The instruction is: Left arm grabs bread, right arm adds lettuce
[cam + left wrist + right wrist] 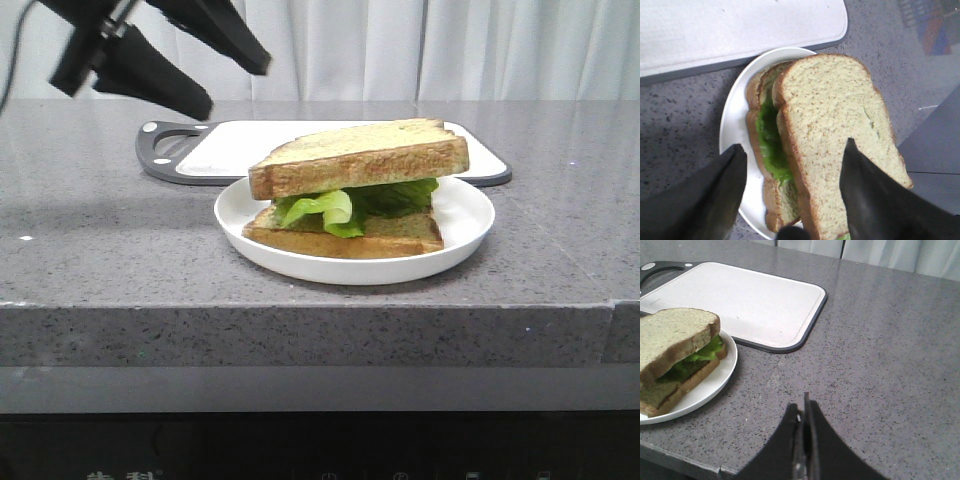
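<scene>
Front: left pincer [200, 75] up over the desk [100, 250], spread, empty. Bread [360, 155] tops lettuce [350, 205] on plate [460, 225].
Left wrist: fingers [715, 200] apart above bread [840, 140], nothing held.
Right wrist: right pincer [805, 440] closed, empty, beside plate [715, 385].

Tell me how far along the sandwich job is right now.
It looks essentially done: the lettuce lies between the lower slice and the top bread on the plate. Nothing is in hand; the left gripper is open above it, the right gripper shut, off to the side. No step appears left.
</scene>
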Controlling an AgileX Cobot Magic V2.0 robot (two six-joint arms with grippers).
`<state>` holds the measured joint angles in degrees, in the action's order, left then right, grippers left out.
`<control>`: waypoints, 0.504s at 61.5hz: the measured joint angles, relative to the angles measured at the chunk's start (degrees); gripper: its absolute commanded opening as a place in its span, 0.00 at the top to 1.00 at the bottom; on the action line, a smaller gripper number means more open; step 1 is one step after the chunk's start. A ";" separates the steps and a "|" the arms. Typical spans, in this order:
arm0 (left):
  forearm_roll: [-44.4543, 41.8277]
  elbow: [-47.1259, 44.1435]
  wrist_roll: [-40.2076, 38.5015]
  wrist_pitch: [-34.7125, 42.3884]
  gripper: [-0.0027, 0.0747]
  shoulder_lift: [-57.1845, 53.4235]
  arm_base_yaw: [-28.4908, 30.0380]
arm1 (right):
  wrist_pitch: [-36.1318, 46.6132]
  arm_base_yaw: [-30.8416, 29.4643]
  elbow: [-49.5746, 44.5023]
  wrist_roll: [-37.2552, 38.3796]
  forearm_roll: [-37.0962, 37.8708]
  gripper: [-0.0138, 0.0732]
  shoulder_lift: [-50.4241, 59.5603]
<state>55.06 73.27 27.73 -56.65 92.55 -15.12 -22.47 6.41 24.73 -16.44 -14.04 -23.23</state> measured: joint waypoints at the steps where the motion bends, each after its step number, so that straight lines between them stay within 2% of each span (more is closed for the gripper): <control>1: -0.15 0.00 0.00 0.00 0.58 -0.27 0.05 | 0.00 0.00 0.00 0.00 -0.01 0.91 0.00; 13: -0.97 0.00 0.00 -0.42 0.98 -1.98 1.36 | 0.00 0.00 0.00 0.00 -0.01 0.91 0.00; 24: -1.34 0.00 0.00 -0.62 0.99 -2.12 1.36 | 0.00 0.00 -0.08 0.00 -0.01 0.91 0.00; 31: -5.50 0.00 -0.70 0.31 0.99 -3.67 1.36 | 0.00 0.00 -0.08 0.00 0.02 0.91 0.00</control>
<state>49.57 73.27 27.04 -56.35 88.88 -13.76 -22.47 6.41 24.65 -16.44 -14.02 -23.23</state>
